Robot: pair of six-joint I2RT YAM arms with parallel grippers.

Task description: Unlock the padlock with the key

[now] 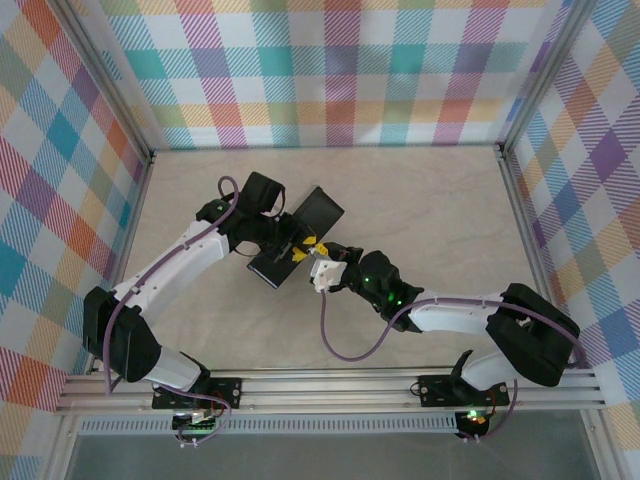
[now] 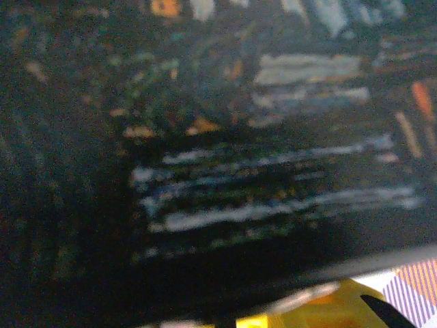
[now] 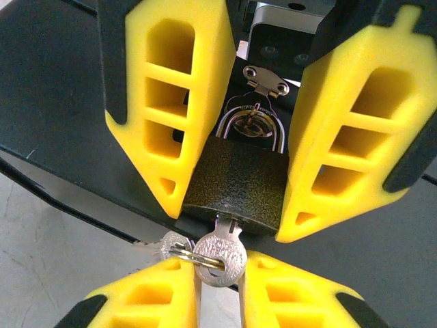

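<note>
The dark speckled padlock (image 3: pixel 235 181) hangs by its silver shackle from the hasp (image 3: pixel 266 82) of a black box (image 1: pixel 297 235). In the right wrist view my left gripper (image 3: pixel 233 217) reaches in from above, shut on the padlock's body, with a yellow finger (image 3: pixel 167 102) on each side. The small silvery key (image 3: pixel 220 256) is inserted in the keyhole on the padlock's underside. My right gripper (image 3: pixel 220 301) reaches, part open, to the key's round head from below. In the top view both grippers meet at the box's near edge (image 1: pixel 315 262).
A second key (image 3: pixel 171 242) hangs on the same ring, left of the inserted one. The left wrist view is very close to the box's dark painted lid (image 2: pixel 259 171), blurred. Plaid walls enclose the beige table (image 1: pixel 430 210).
</note>
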